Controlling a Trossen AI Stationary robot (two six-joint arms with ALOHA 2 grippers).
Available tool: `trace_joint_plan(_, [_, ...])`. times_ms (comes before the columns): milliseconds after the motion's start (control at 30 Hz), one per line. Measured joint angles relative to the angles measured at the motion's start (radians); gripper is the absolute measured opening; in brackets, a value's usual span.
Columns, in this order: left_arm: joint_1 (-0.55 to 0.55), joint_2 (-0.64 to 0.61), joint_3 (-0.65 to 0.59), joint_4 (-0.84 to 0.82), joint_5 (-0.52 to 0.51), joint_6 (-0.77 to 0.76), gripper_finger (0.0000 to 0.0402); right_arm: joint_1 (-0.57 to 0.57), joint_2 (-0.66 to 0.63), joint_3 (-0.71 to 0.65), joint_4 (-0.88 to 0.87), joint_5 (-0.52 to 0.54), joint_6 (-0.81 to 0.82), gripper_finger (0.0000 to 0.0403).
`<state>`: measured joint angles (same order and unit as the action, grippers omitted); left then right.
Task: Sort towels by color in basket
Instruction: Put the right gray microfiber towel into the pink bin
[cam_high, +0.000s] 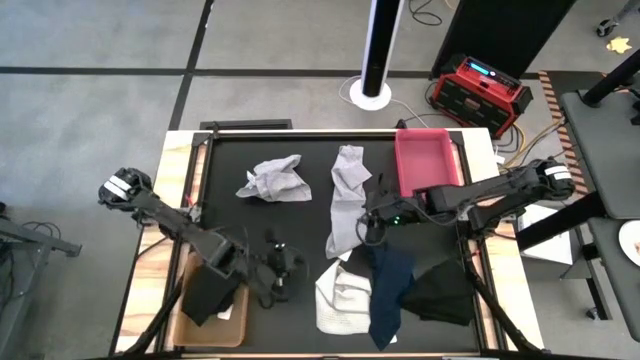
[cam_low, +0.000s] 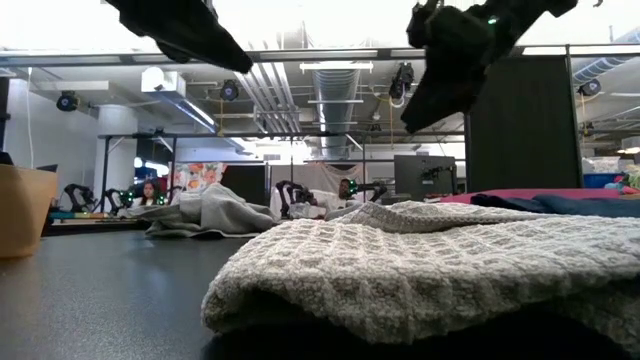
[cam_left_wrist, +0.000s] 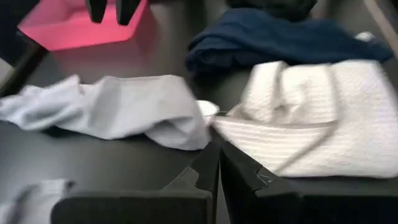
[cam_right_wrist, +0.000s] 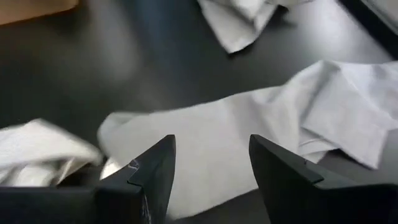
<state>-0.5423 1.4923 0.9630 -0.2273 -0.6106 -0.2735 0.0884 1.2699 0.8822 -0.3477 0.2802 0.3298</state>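
Several towels lie flat on the black table top: a crumpled light grey one (cam_high: 272, 181), a long light grey one (cam_high: 346, 200), a white waffle one (cam_high: 342, 296), a navy blue one (cam_high: 390, 290) and a black one (cam_high: 442, 292). Another black towel (cam_high: 208, 293) lies in the brown basket (cam_high: 236, 322) at the near left. My right gripper (cam_right_wrist: 211, 163) hangs open above the long grey towel's near end (cam_right_wrist: 236, 134), clear of it. My left gripper (cam_left_wrist: 219, 163) is shut and empty, in the air left of the white waffle towel (cam_left_wrist: 323, 118).
A pink basket (cam_high: 427, 160) stands at the far right of the table. Bare black table top lies between the brown basket and the white towel, and between the two grey towels. A red device (cam_high: 480, 90) sits on the floor beyond the table.
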Motion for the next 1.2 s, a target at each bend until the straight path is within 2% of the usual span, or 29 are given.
trace_joint_plan(167, [0.021, -0.133, -0.096, 0.043, 0.001, 0.091, 0.0000, -0.047, 0.042, 0.054, -0.056, 0.001, 0.024, 0.0225])
trace_joint_plan(400, [0.036, -0.392, -0.372, 0.290, -0.003, 0.089, 0.0000, -0.102, 0.110, 0.126, -0.058, 0.003, 0.038, 0.0300])
trace_joint_plan(500, [0.049, -0.470, -0.445, 0.350, -0.013, 0.090, 0.0000, -0.106, 0.133, 0.153, -0.059, 0.006, 0.011, 0.0323])
trace_joint_plan(567, [0.051, -0.506, -0.473, 0.363, -0.059, 0.092, 0.0000, -0.107, 0.147, 0.169, -0.060, 0.008, 0.000, 0.0334])
trace_joint_plan(700, [0.051, -0.548, -0.498, 0.359, -0.152, 0.090, 0.0000, -0.109, 0.171, 0.199, -0.061, 0.008, -0.037, 0.0349])
trace_joint_plan(933, [0.052, -0.555, -0.463, 0.362, -0.160, 0.090, 0.0000, -0.108, 0.171, 0.232, -0.069, -0.003, -0.148, 0.0353])
trace_joint_plan(1100, [0.052, -0.537, -0.432, 0.357, -0.168, 0.090, 0.0000, -0.106, 0.169, 0.232, -0.066, -0.147, -0.431, 0.0354])
trace_joint_plan(1200, [0.052, -0.526, -0.419, 0.353, -0.169, 0.090, 0.0000, -0.105, 0.170, 0.227, -0.067, -0.200, -0.478, 0.0352])
